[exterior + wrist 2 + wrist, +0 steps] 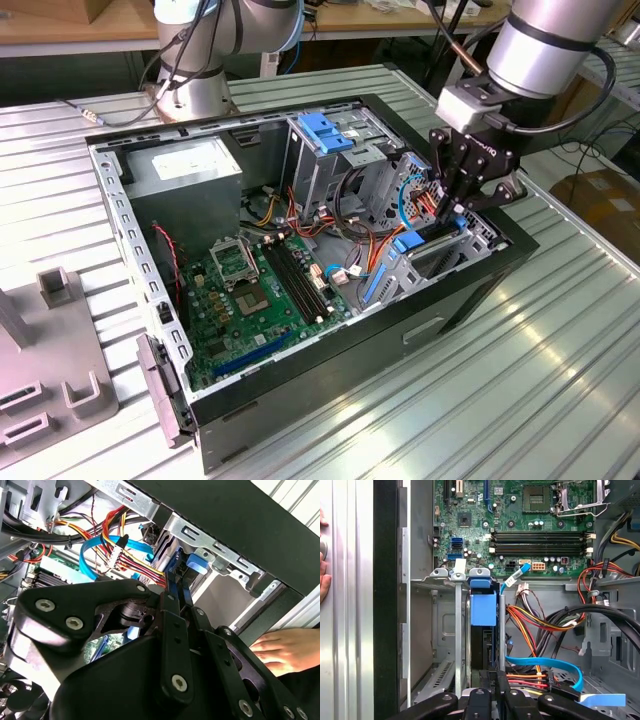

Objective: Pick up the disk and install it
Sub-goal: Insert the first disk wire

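Observation:
The disk [482,645] stands on edge in a slot of the metal drive cage [457,630], at the corner of the open computer case [300,400] on the exterior view's right. It is dark, with blue plastic rails [483,609]. In the exterior view its blue end [410,243] shows at the cage. My gripper [455,208] reaches down into the case right at the disk's far end. In both wrist views the black fingers [172,610] lie close together over that end [497,679]. Whether they pinch part of the disk is hidden.
Orange, red and yellow wires [530,622] and a blue flat cable [545,662] crowd the space beside the cage. A person's hand [285,650] rests outside the case wall. The motherboard [250,290], grey power supply [190,165] and blue latch [325,130] lie farther in.

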